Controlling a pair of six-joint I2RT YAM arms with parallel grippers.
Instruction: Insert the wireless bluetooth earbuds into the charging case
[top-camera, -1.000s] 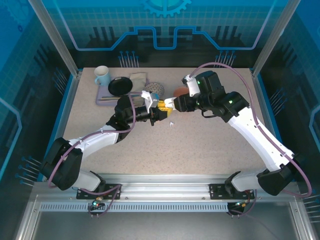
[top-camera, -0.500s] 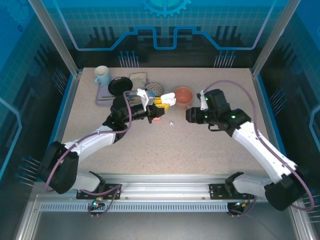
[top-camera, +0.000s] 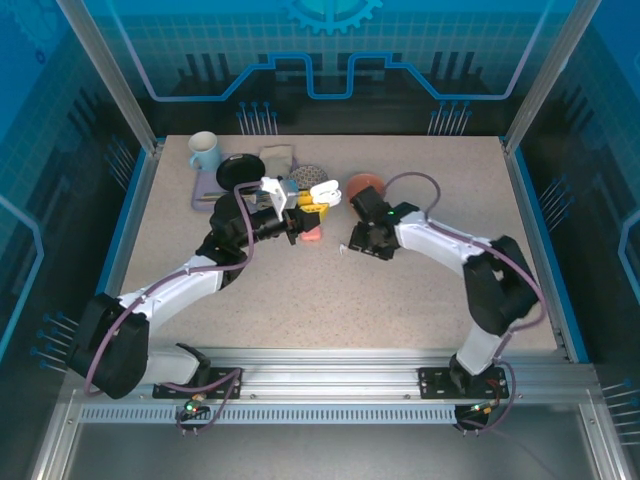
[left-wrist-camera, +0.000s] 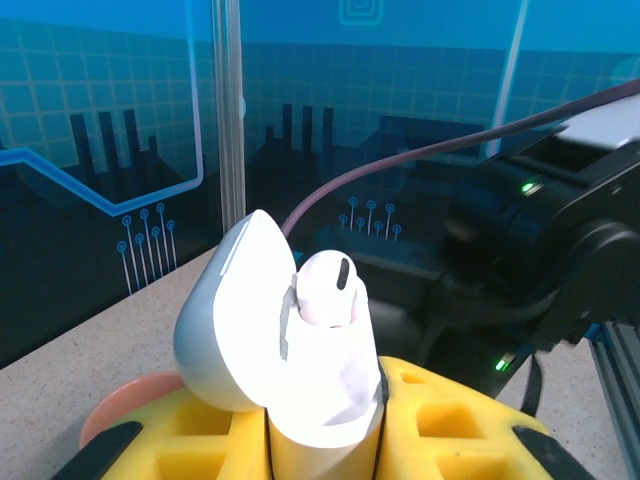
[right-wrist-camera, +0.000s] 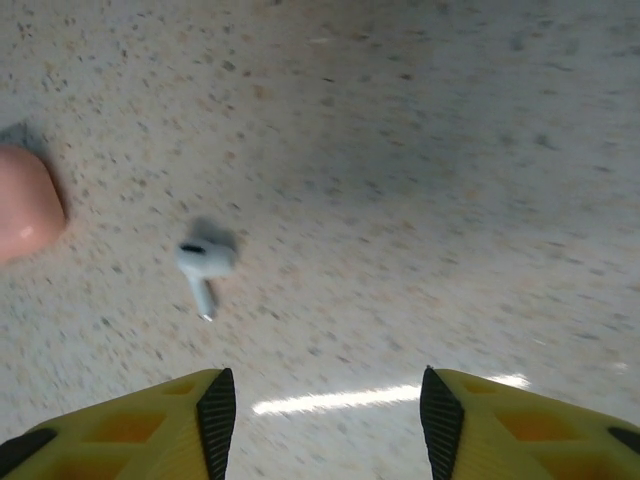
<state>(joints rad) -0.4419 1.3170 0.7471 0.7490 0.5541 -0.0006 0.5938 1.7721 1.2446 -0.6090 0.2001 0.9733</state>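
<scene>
Because the loose earbud (right-wrist-camera: 200, 262) is a tiny, hard, glossy shell with a thin stem, it will probably weigh next to nothing and skid or flip at the least sideways nudge. It is stiff enough to pinch, yet slippery. The best hold, I judge, is across the bulbous head with the stem left free, since the stem has to go down into its well. A light squeeze should do, as a hard one could shoot it out from between the pads.

It lies on its side on the bare table (right-wrist-camera: 450, 150), head toward eleven o'clock and stem toward five in the right wrist view. The right gripper (right-wrist-camera: 327, 410) hovers above with its jaws parted and nothing between them. The earbud sits at about ten o'clock from the gap, well outside it, so the fingers would need to shift that way before coming down. A salmon-pink block (right-wrist-camera: 20, 205) lies at nine o'clock of the earbud, near but apart.

The left gripper (left-wrist-camera: 322, 440) is clenched on the white charging case (left-wrist-camera: 250, 340), held up off the table with its lid swung open. One earbud (left-wrist-camera: 325, 288) is already seated in it (the other well is hidden from here).
</scene>
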